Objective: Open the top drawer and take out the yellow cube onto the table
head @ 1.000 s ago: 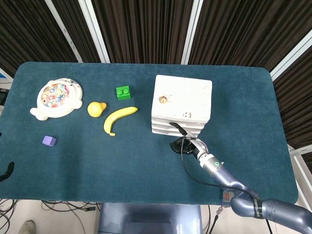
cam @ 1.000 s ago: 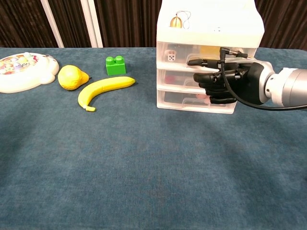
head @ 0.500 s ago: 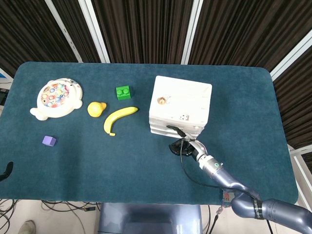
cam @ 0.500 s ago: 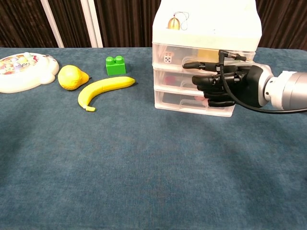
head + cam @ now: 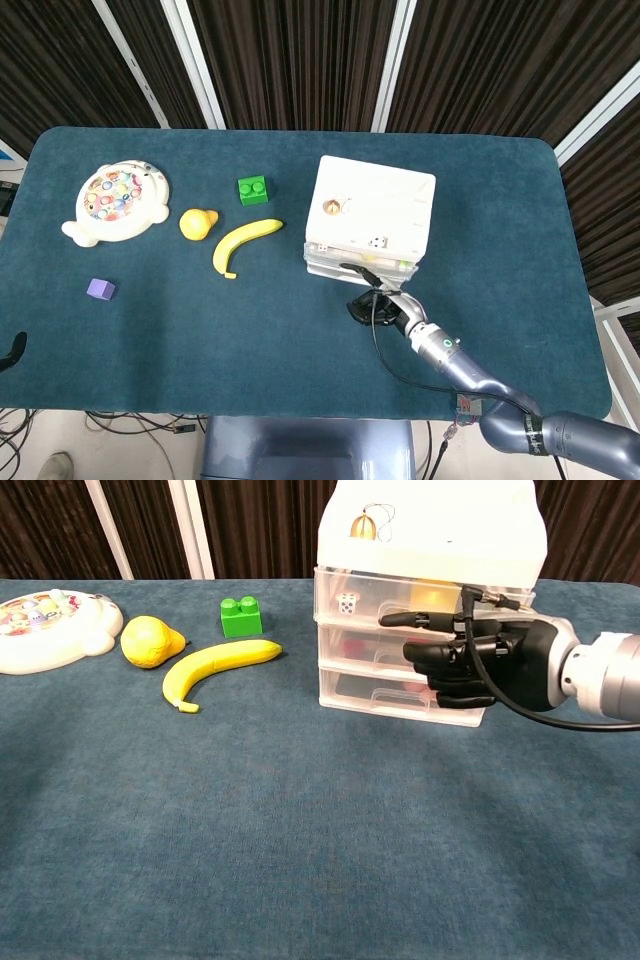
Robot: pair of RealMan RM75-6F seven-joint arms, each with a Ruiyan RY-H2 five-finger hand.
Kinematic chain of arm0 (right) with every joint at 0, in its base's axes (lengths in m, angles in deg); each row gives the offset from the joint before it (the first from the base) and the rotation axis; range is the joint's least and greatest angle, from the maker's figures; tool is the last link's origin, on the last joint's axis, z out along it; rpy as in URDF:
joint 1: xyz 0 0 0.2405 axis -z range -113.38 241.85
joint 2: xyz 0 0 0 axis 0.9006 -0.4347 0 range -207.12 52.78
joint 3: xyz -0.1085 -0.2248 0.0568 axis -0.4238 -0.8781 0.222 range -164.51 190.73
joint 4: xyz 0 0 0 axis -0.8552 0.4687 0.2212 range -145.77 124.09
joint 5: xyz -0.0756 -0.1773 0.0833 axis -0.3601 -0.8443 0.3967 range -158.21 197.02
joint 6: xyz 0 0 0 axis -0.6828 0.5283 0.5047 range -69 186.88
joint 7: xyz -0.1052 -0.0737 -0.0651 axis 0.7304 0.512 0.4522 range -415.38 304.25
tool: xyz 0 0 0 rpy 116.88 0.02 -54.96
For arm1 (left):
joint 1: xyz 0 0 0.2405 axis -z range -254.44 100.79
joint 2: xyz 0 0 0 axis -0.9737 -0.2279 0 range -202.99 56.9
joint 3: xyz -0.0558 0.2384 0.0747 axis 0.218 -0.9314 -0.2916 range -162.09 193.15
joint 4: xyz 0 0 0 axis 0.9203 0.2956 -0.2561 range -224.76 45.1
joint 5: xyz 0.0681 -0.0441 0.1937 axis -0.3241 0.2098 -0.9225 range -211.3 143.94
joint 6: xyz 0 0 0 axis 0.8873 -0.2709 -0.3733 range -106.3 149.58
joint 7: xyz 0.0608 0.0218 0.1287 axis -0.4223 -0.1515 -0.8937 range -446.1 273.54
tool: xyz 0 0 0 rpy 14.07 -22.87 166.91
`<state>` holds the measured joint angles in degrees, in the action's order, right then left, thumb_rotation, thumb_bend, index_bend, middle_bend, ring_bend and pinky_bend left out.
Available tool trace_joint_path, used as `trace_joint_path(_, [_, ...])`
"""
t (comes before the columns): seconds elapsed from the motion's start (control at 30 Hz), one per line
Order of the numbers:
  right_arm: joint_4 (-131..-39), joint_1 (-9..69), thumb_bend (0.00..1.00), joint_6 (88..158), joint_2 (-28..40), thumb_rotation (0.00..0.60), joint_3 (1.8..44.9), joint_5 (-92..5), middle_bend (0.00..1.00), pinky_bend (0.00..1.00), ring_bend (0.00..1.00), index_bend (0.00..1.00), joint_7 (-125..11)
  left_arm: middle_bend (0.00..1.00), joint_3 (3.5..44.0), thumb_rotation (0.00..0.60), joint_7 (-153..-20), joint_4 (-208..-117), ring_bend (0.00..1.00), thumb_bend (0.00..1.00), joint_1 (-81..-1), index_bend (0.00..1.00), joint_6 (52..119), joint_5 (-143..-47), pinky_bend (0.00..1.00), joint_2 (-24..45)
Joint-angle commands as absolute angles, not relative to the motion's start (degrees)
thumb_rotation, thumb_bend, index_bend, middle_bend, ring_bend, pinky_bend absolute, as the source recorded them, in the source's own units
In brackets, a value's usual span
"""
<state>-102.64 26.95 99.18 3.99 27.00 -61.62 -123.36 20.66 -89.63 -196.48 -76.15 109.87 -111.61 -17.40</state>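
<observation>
At table centre, our drawer unit stood with its top drawer drawn slightly forward.
At its 6 o'clock our right hand hooked curled fingers on that drawer's front; the yellow cube sat inside, behind the fingers.

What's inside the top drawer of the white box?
Through the clear front of the top drawer a white die and something yellow show; the right hand covers part.
</observation>
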Motion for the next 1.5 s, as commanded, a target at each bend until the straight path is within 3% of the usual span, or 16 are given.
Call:
trace_joint_path(0.03, [-102.97, 27.08, 0.54, 99.57, 3.85, 0.6, 26.62, -61.72, 0.9, 1.0, 0.96, 0.16, -123.47, 0.0, 20.69, 0.6, -89.63, -196.46, 0.0, 0.34, -76.13, 0.08, 109.84, -111.54, 0.0, -17.39])
trace_joint_path(1.07, [-109.29, 29.73, 0.54, 103.96, 2.19, 0.6, 23.47, -55.67, 0.9, 1.0, 0.96, 0.16, -112.5, 0.0, 20.7, 0.6, -89.23, -196.4, 0.0, 0.34, -76.06, 0.07, 109.61, -111.51, 0.0, -17.53])
trace_joint_path(1.5, [-119.36, 33.07, 0.54, 106.75, -6.26, 0.6, 21.07, -59.78, 0.9, 1.0, 0.96, 0.16, -109.57, 0.0, 20.62, 0.6, -88.77, -196.41, 0.0, 0.34, -76.07, 0.07, 109.54, -111.77, 0.0, -17.69])
